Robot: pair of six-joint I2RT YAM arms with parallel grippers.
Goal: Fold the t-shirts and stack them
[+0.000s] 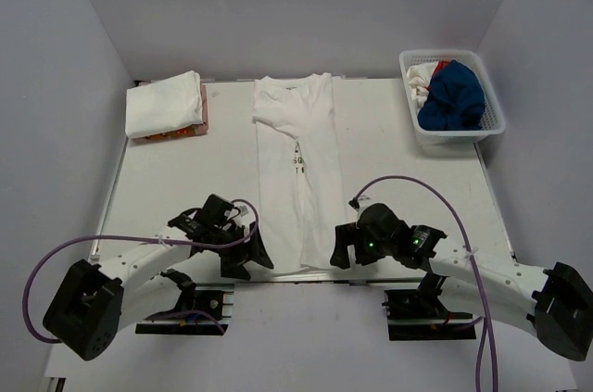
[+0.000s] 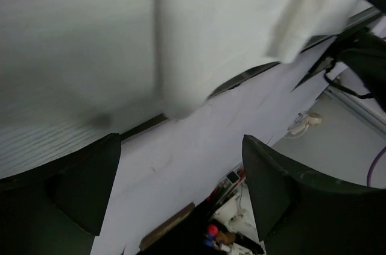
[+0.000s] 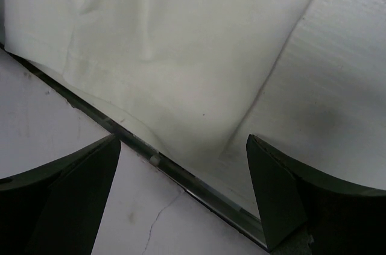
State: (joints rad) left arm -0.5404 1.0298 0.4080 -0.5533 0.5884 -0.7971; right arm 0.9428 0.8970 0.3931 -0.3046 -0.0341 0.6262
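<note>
One white t-shirt (image 1: 298,170) lies folded into a long strip on the one table (image 1: 408,160). Left of its collar end sits one pile of folded t-shirts (image 1: 167,103); the number of layers cannot be told. Right of the collar end stands one white lattice basket (image 1: 451,135) holding one royal blue t-shirt (image 1: 454,100), at least one crumpled white t-shirt (image 1: 422,77) and one scrap of red cloth (image 1: 443,65). At the strip's hem end there are two arms, the left arm (image 1: 139,267) and the right arm (image 1: 482,267). There are two grippers, the left gripper (image 1: 250,256) and the right gripper (image 1: 341,251), and two purple cables (image 1: 408,178).
</note>
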